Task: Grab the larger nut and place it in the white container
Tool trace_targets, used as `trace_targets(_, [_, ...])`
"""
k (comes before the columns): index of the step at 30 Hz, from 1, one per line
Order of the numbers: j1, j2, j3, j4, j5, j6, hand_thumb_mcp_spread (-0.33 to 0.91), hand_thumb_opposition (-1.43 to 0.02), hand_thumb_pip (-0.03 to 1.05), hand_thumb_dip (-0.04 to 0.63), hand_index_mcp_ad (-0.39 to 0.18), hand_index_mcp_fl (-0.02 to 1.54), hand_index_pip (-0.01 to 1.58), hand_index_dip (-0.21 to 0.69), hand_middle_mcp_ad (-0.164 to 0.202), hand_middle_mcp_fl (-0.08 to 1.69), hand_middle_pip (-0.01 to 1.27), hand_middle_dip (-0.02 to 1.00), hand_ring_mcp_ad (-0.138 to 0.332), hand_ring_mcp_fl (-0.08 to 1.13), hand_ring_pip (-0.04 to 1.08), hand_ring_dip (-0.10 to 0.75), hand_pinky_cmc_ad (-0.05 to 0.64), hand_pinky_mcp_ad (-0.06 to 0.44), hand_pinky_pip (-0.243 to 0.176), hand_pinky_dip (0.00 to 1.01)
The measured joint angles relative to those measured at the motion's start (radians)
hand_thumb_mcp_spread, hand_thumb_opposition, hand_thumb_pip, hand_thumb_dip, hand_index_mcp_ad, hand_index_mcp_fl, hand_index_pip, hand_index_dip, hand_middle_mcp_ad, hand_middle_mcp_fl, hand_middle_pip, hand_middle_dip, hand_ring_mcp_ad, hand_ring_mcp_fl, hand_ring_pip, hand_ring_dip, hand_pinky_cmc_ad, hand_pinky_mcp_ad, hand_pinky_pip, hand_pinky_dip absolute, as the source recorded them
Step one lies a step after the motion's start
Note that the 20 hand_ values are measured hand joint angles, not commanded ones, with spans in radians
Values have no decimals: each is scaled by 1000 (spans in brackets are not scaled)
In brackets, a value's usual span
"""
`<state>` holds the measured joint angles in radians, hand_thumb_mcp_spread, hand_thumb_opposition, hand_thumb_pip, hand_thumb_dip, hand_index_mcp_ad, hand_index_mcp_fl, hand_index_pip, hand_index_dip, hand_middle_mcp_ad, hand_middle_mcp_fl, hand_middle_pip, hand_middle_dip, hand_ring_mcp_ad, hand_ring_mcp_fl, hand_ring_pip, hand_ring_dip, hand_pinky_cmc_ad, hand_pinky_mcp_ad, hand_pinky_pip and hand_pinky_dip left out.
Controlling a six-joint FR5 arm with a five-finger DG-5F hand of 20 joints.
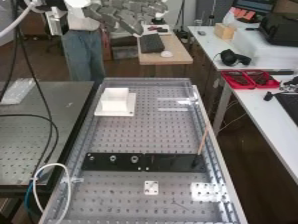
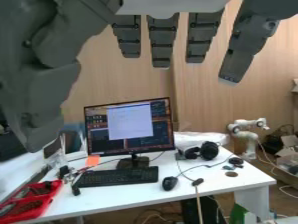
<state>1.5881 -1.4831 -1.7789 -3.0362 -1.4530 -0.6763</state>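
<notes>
Flat black bar (image 1: pixel 174 162) lies crosswise on the perforated grey metal bench (image 1: pixel 163 137), near end; by its nine o'clock tip, the smaller nut (image 1: pixel 91 158), a tiny round metal part. Next, at three o'clock from it, the larger nut (image 1: pixel 113 158), round, silvery metal, standing on the bar: the piece wanted, ungrasped. Roughly twelve o'clock from that, well apart, the white square-walled container (image 1: pixel 116 103) on its flat base, where the nut must go. Beyond it, also near twelve o'clock and raised well above the bench, the dark grey robot hand (image 1: pixel 125 16); wrist view gives its fingers (image 2: pixel 163 37) straight and spread, pinching nothing. Last, at three o'clock from the larger nut, the round metal bearing (image 1: pixel 134 159), a close neighbour. Tally: no stage done, by my reading; job at its start. Left to do: reach toward six o'clock, close on the larger nut without nudging either neighbour, lift, carry to the container, lower, release.
</notes>
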Motion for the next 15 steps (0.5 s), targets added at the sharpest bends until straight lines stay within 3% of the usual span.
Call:
trace_targets(7, [17, 57, -160, 118, 120, 13, 222, -773, 569, 117, -52, 37, 133, -75, 70, 31, 126, 215, 155, 3, 84, 115, 347, 312, -91, 597])
trace_targets(10, [23, 72, -230, 153, 183, 26, 222, -782, 637, 127, -51, 38, 222, -80, 70, 54, 127, 216, 155, 3, 86, 119, 347, 312, -91, 607])
trace_targets(15, [29, 75, -321, 197, 279, 71, 227, -785, 637, 147, -68, 37, 386, -105, 66, 51, 131, 218, 155, 3, 86, 119, 347, 312, -91, 607])
